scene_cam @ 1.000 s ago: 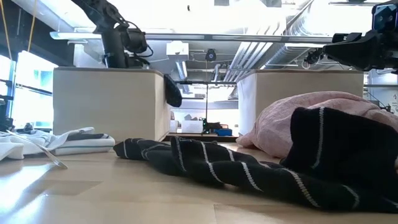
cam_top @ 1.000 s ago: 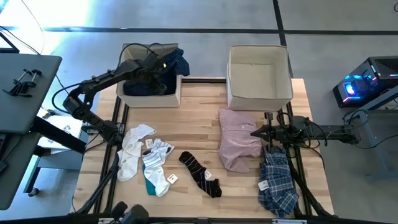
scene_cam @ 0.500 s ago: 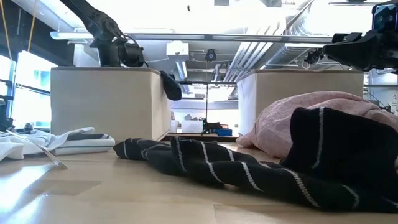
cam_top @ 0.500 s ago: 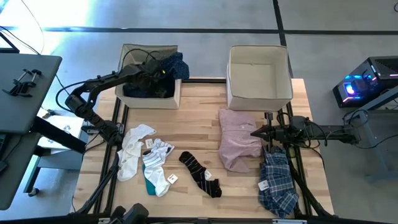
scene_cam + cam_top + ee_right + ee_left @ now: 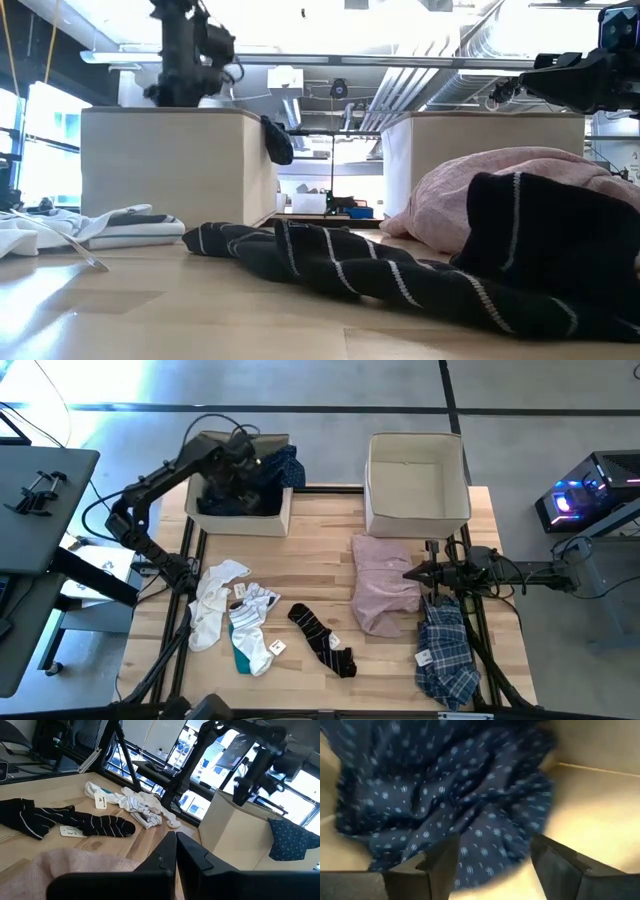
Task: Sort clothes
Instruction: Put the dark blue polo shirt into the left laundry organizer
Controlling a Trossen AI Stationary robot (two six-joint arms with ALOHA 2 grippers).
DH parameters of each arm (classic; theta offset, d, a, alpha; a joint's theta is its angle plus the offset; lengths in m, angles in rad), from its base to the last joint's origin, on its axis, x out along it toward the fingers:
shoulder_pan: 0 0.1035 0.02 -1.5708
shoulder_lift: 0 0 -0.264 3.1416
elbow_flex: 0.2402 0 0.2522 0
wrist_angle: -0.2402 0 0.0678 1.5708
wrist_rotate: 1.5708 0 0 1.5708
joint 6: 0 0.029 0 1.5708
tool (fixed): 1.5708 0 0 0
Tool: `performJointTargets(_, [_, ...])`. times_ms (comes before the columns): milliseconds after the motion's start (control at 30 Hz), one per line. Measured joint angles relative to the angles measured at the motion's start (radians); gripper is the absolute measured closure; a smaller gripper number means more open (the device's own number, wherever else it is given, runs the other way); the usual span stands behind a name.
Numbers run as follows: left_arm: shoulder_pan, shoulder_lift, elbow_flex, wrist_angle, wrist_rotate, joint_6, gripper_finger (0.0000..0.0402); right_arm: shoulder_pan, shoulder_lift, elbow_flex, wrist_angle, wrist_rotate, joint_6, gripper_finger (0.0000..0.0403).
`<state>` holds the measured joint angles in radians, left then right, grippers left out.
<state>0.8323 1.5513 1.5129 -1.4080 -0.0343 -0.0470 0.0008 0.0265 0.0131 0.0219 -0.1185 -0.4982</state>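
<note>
The navy dotted shirt (image 5: 268, 470) in the upper left of the high view is dark blue, strewn with small pale blue specks, and lies in a beige fabric box (image 5: 240, 517); a second beige box (image 5: 417, 508) sits right of centre at the top. The table (image 5: 320, 550) is pale striped wood. The pale pink shirt (image 5: 383, 582) is plain dusty pink. Below it the plaid shirt (image 5: 447, 650) is checked blue and white. The black striped socks (image 5: 322, 639) bear thin white lines. At lower left the white socks (image 5: 215, 600) are partly striped grey, one sock (image 5: 243, 656) showing teal. Both arms and the left pincer (image 5: 490, 862) are dark, near black.
</note>
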Motion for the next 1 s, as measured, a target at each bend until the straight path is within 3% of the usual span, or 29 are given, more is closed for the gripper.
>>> performJointTargets(167, [-0.033, -0.002, 0.126, 0.041, 0.088, 0.086, 0.0172, 0.000, 0.000, 0.000, 0.000, -0.005, 0.000, 0.0402])
performJointTargets(400, [-0.099, -0.002, 0.072, 0.426, 0.115, 0.371, 0.0182, 0.000, 0.000, 0.000, 0.000, -0.003, 0.000, 0.0402])
performJointTargets(533, [-0.116, 0.000, -0.014, 0.597, 0.019, 0.482, 0.0195, 0.000, 0.000, 0.000, 0.000, -0.003, 0.000, 0.0402])
performJointTargets(700, [-0.110, 0.000, -0.104, 0.697, -0.134, 0.494, 0.0215, 0.000, 0.000, 0.000, 0.000, -0.002, 0.000, 0.0402])
performJointTargets(867, [-0.105, 0.000, -0.157, 0.732, -0.156, 0.490, 0.0265, 0.000, 0.000, 0.000, 0.000, 0.003, 0.000, 0.0402])
performJointTargets(1000, [-0.106, 0.000, -0.162, 0.752, -0.155, 0.492, 0.0337, 0.000, 0.000, 0.000, 0.000, 0.003, 0.000, 0.0402])
